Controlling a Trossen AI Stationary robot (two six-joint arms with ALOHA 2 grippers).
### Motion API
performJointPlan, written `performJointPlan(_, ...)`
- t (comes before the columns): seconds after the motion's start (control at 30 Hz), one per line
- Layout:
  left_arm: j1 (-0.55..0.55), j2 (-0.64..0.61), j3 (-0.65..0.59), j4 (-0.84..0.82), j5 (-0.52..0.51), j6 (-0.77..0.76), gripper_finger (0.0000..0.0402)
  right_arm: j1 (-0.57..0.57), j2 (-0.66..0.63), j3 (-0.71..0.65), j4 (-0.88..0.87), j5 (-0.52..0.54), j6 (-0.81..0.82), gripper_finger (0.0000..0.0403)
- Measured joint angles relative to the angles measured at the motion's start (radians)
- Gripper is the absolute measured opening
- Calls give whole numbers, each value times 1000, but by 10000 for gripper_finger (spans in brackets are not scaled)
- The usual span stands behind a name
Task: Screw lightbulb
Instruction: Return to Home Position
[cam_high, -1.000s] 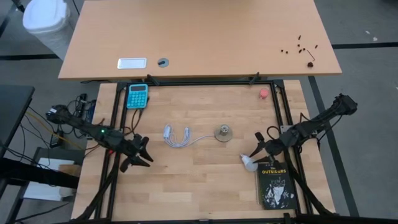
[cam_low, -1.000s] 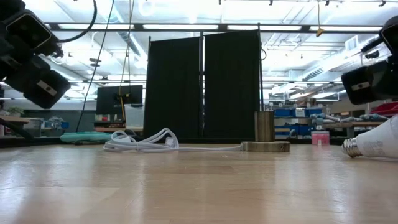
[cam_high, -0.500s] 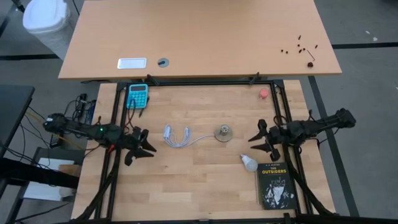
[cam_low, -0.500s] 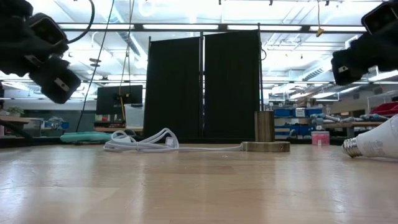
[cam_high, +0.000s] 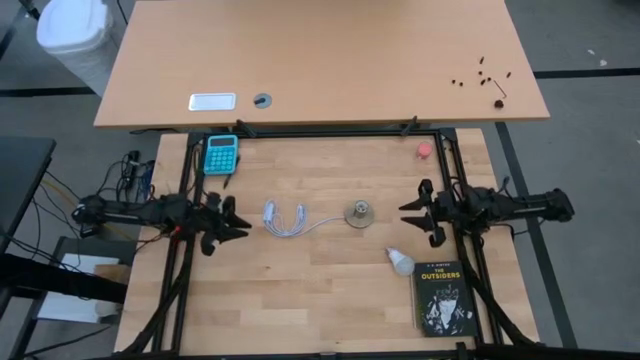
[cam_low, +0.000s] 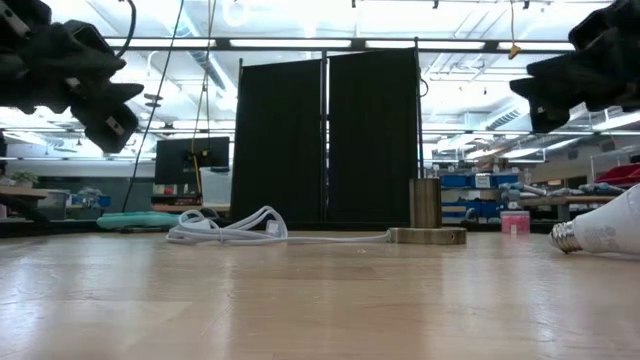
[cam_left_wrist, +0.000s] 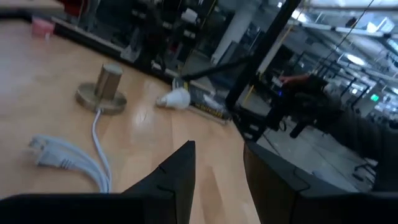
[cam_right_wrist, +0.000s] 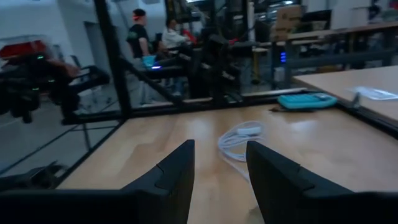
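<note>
My lightbulb (cam_high: 401, 263) lies on its side at five o'clock from the lamp socket (cam_high: 359, 212), just beside the book (cam_high: 442, 298). Light, slick and fragile, I'd judge: pinch the globe gently, base free. Left gripper (cam_high: 232, 222) at nine, right gripper (cam_high: 412, 215) at three, both spread and empty.

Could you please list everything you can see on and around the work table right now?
small frosted pear-shaped lightbulb: one, white, lying right of centre by the book's corner
paperback book: one, black, near right corner
round metal socket disc: one, silvery, table centre
coiled cord: one, white, left of the socket disc
calculator: one, teal, far left edge
small round object: one, pink-red, far right
people: at least two, room beyond the table
left tool: one, dark, open, hovering left of the cord
right tool: one, dark, open, hovering right of the socket disc
</note>
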Motion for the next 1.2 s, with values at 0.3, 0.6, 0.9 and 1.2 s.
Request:
performJointPlan(0.3, 19, -44, 0, 1, 0, 0, 139, -136, 0, 0, 0, 1, 0, 155)
performJointPlan(0.6, 18, -43, 0, 1, -1, 0, 139, -175, 0, 0, 2, 1, 0, 155)
performJointPlan(0.9, 18, -43, 0, 3, -1, 0, 139, -157, 3, 0, 3, 2, 0, 155)
performJointPlan(1.2, 18, -43, 0, 6, -1, 0, 139, -157, 3, 0, 3, 2, 0, 155)
